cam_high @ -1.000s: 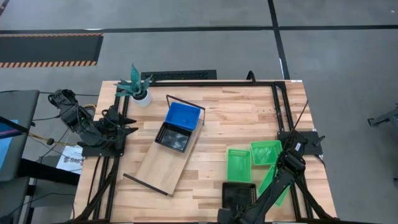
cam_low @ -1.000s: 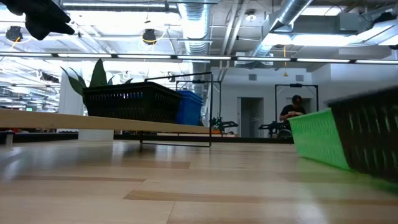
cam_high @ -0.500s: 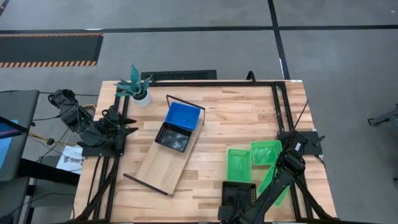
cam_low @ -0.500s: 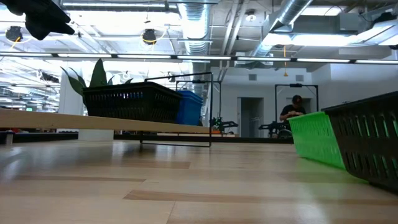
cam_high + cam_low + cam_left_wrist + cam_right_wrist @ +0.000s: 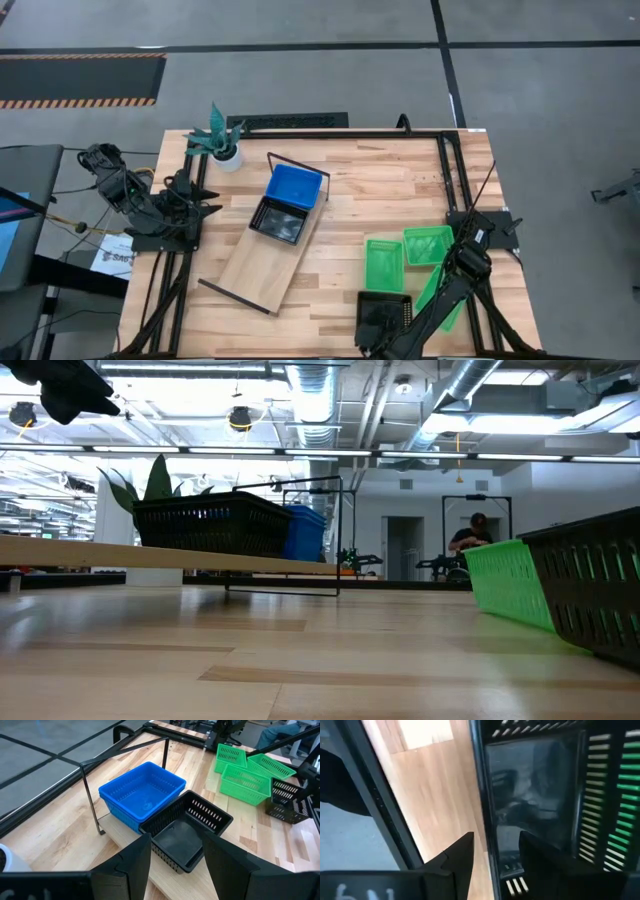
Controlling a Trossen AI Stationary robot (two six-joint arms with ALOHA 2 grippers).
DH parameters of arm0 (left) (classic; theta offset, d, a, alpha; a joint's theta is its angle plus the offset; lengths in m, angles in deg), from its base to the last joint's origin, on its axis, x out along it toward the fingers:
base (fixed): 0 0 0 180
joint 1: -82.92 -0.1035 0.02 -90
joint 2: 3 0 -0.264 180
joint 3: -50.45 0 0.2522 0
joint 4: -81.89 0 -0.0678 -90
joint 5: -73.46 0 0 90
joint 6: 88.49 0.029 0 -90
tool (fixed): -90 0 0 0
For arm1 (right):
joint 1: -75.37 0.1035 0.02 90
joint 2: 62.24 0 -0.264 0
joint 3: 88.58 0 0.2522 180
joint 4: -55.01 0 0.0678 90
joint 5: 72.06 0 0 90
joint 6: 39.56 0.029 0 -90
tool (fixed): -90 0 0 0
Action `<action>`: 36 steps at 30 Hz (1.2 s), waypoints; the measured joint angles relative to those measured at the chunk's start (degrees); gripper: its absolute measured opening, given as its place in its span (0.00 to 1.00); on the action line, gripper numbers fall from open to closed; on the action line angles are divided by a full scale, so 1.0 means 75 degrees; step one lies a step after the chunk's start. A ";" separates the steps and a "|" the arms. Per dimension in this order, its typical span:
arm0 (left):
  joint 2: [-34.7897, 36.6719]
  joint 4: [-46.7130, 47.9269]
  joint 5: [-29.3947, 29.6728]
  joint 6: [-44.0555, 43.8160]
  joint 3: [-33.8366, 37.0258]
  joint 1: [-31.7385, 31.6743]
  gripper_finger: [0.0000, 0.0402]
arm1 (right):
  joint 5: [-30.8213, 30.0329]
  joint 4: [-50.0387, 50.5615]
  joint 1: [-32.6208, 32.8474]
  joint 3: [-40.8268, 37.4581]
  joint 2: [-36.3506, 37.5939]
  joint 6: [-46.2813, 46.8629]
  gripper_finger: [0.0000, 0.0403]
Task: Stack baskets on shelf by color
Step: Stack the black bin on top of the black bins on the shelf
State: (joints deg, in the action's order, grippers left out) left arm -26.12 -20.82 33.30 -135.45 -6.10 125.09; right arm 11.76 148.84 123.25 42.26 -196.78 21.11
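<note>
The light-wood shelf [image 5: 262, 250] lies slantwise on the table. A blue basket [image 5: 294, 187] and a black basket [image 5: 278, 220] stand on its far end, side by side. Three green baskets [image 5: 384, 263] [image 5: 428, 244] [image 5: 447, 298] sit on the table's right part. Another black basket [image 5: 386, 312] stands at the near edge. My right gripper [image 5: 495, 857] [image 5: 368, 343] is open over that basket's near wall, one finger inside and one outside. My left gripper [image 5: 176, 865] is open and waits at the left edge, facing the shelf. My right gripper straddles the black basket's near wall [image 5: 481, 810] from above, pointing down, with one finger [image 5: 537, 857] inside the basket and the other [image 5: 459, 862] outside over the wood. I cannot tell whether either finger touches the wall. The basket rests on the table.
A potted plant [image 5: 222, 140] stands at the far left corner. A black frame [image 5: 452, 170] runs along the table's far and right sides. Bare wood lies between the shelf and the green baskets. A person [image 5: 472, 538] sits in the room beyond.
The black basket at the near edge shifted in the first half second: in the low view it is blurred at first and its rim then sits a little lower. Since then it has stayed still.
</note>
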 joint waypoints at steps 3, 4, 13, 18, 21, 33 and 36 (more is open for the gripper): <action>0.0000 0.0002 -0.0001 0.0000 0.0000 -0.0002 0.42 | 0.0003 -0.0121 0.0000 -0.0050 0.0000 0.0026 0.40; 0.0002 0.0002 -0.0001 0.0000 0.0000 -0.0002 0.42 | 0.0003 -0.0166 0.0000 -0.0050 0.0000 0.0026 0.37; 0.0002 0.0002 -0.0009 0.0000 0.0000 -0.0001 0.42 | 0.0405 -0.0407 -0.0142 -0.0021 0.0000 0.0070 0.04; 0.0000 0.0002 -0.0200 0.0052 0.0000 0.0001 0.42 | 0.0144 -0.0414 -0.0413 0.0836 -0.0012 -0.0381 0.02; 0.0002 0.0004 -0.0278 0.0066 0.0000 0.0000 0.42 | -0.0535 0.0147 -0.0647 0.1776 -0.0015 -0.0878 0.01; 0.0003 0.0014 -0.0280 0.0083 0.0000 -0.0001 0.42 | -0.3255 -0.0569 -0.3012 0.2218 0.0752 -0.3939 0.01; 0.0003 0.0022 -0.0277 0.0085 0.0000 0.0000 0.42 | -0.3240 -0.1160 -0.3686 0.2223 0.0752 -0.4597 0.01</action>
State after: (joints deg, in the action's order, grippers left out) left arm -26.10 -20.65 31.23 -134.81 -6.10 125.09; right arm -12.54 140.14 95.60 58.94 -191.14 -13.36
